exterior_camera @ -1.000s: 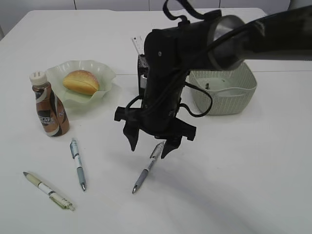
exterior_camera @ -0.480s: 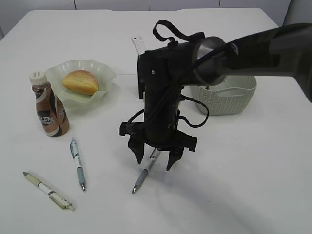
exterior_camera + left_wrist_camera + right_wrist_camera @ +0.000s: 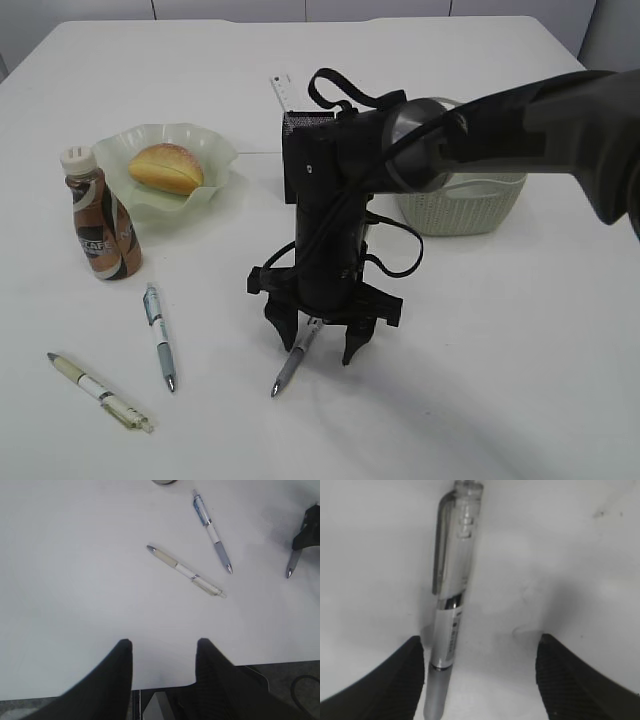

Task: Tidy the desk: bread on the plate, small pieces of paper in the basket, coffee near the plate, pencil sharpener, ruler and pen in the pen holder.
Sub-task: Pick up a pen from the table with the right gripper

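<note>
My right gripper [image 3: 320, 346] stands open, pointing down at the desk [image 3: 500, 350], with its fingers either side of a silver pen [image 3: 284, 376]. In the right wrist view that pen [image 3: 451, 600] lies between the open jaws, close to the left finger [image 3: 395, 680], untouched. Two more pens [image 3: 160, 336] [image 3: 100, 391] lie to the left. The bread [image 3: 165, 167] sits on the plate [image 3: 215, 150], and the coffee [image 3: 100, 225] stands beside it. The ruler [image 3: 281, 94] sticks out of the pen holder [image 3: 291, 135]. My left gripper [image 3: 162, 647] is open and empty. The pencil sharpener and paper pieces are out of view.
The basket [image 3: 470, 212] stands at the back right, partly hidden by my right arm [image 3: 520, 110]. In the left wrist view both loose pens [image 3: 212, 532] [image 3: 185, 571] lie ahead of the gripper, and the desk's front edge runs just under its fingers.
My right gripper has come down and slightly right over the silver pen, so its fingers now straddle it near the desk. The jaw width is unchanged.
</note>
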